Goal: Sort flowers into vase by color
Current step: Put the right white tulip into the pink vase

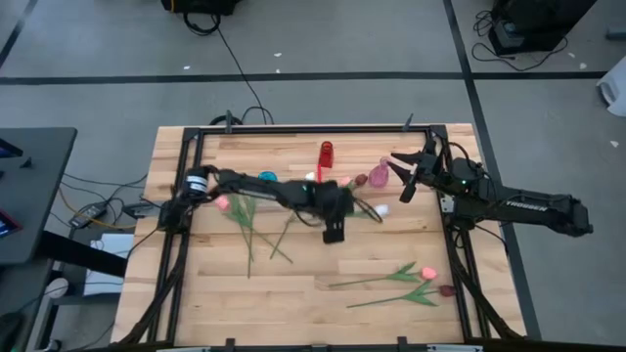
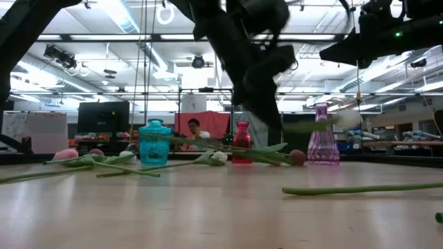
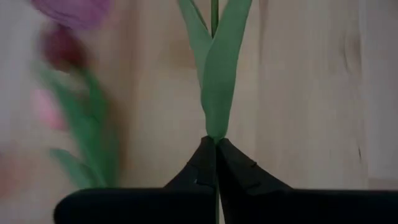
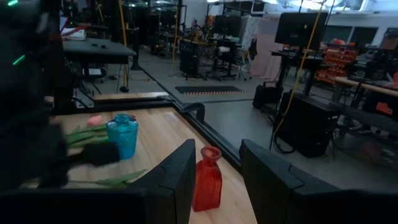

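Holding a thin green plastic stem, my left gripper sits near the middle of the pale wooden plank counter, its jaws pinched together around the stem just below 2 long smooth leaves. I judge this the lift step for 1 artificial tulip; the small white tulip head just beside belongs to it. Next comes a check of colour before choosing among the ribbed blue glass jar, the slim red glass bottle and the fluted purple glass vase. My right gripper hovers by the counter's far right edge, jaws apart and empty. Other pink and dark red tulips lie flat near the front right.
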Available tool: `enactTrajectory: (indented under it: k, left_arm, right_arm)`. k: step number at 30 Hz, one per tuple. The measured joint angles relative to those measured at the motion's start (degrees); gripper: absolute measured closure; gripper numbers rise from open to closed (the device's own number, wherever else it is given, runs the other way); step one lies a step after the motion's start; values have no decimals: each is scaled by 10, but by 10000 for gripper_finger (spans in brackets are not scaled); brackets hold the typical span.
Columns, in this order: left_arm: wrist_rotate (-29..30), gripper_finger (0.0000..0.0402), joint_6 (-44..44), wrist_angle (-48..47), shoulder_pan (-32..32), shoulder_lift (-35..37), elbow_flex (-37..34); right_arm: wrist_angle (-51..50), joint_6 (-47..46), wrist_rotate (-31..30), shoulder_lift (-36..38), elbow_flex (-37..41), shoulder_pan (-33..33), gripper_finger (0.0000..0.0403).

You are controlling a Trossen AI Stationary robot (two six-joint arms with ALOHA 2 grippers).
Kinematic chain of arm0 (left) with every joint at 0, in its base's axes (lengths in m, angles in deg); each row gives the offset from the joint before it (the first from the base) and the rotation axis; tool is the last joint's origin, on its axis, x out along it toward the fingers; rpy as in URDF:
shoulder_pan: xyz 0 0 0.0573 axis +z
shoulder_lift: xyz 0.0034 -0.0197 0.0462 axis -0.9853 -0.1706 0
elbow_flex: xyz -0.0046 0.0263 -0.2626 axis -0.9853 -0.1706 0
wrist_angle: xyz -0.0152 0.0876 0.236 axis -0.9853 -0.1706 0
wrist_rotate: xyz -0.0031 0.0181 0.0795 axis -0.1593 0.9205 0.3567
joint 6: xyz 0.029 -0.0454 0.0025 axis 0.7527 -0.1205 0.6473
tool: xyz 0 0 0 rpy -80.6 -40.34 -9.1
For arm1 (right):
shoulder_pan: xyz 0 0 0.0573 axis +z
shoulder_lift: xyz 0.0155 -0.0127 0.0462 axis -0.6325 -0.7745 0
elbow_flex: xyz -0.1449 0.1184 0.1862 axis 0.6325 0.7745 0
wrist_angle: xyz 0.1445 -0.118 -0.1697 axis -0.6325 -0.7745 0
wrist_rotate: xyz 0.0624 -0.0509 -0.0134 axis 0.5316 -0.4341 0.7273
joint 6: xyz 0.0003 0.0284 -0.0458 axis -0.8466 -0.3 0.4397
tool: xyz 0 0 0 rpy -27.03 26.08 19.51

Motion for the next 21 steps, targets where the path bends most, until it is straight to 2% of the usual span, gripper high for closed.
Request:
enactTrajectory:
  k: [4, 10, 13, 15, 18, 21]
  left_arm:
    - [-25, 398, 36, 54, 38, 40, 0]
    - [-96, 399, 70, 169, 95, 52, 0]
    - [-127, 399, 70, 207, 122, 50, 0]
    - [-150, 399, 68, 214, 137, 48, 0]
    - [-156, 399, 68, 228, 147, 38, 0]
    - [-159, 399, 67, 261, 153, 25, 0]
  right_arm:
    - [-17, 8, -5, 13, 0, 0, 265]
    - [-36, 20, -16, 34, 0, -1, 265]
    - [-55, 25, -97, 71, 0, 1, 265]
    - [-81, 26, -128, 107, 0, 3, 266]
    - [-97, 27, -107, 154, 0, 4, 268]
    - [-96, 24, -51, 191, 0, 4, 268]
